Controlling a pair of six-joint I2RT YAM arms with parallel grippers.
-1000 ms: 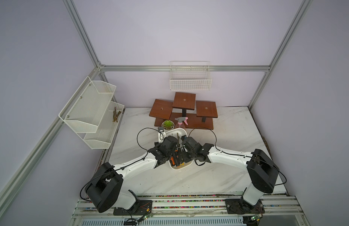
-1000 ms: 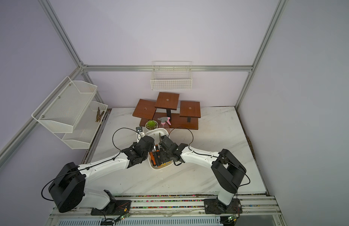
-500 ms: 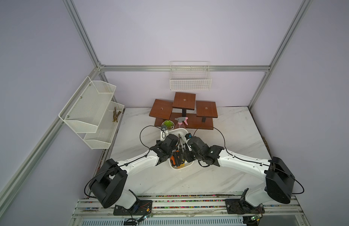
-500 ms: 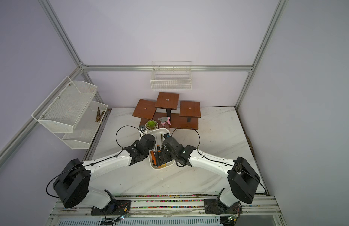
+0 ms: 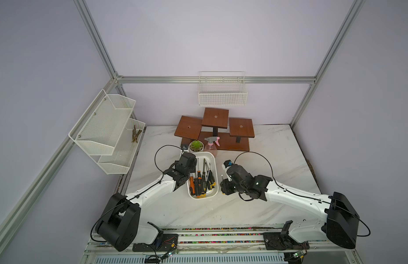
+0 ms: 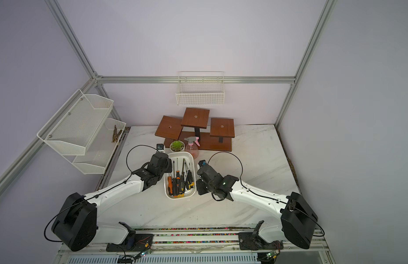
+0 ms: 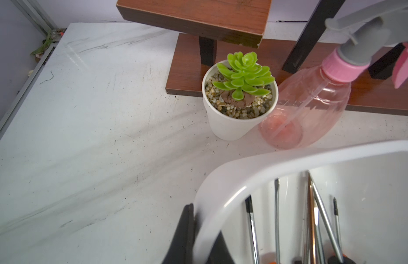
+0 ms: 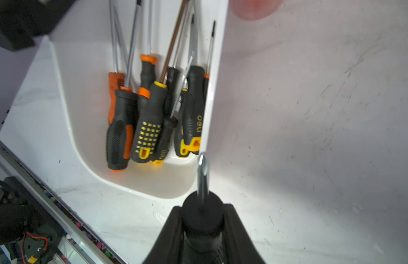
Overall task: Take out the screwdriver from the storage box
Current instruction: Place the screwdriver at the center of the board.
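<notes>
The white storage box (image 5: 216,170) (image 6: 193,170) lies mid-table with several screwdrivers (image 5: 200,182) (image 8: 150,114) in it, handles toward me. My left gripper (image 7: 204,236) (image 5: 190,161) is shut on the box's left rim (image 7: 290,157) near its far corner. My right gripper (image 8: 203,206) (image 5: 223,182) (image 6: 199,182) is shut on a black-handled screwdriver (image 8: 203,178). This one points away from me, its short steel shaft just outside the box's right wall (image 8: 212,102), above the table.
A potted succulent (image 5: 196,146) (image 7: 240,91) and a pink spray bottle (image 5: 211,147) (image 7: 308,102) stand just behind the box. Behind them is a wooden tiered stand (image 5: 215,128). White mesh baskets hang on the left wall (image 5: 107,132) and the back wall (image 5: 222,91).
My right gripper has drawn back to the right, out of the box, carrying the black-handled screwdriver. The left gripper has kept its hold on the box rim.
</notes>
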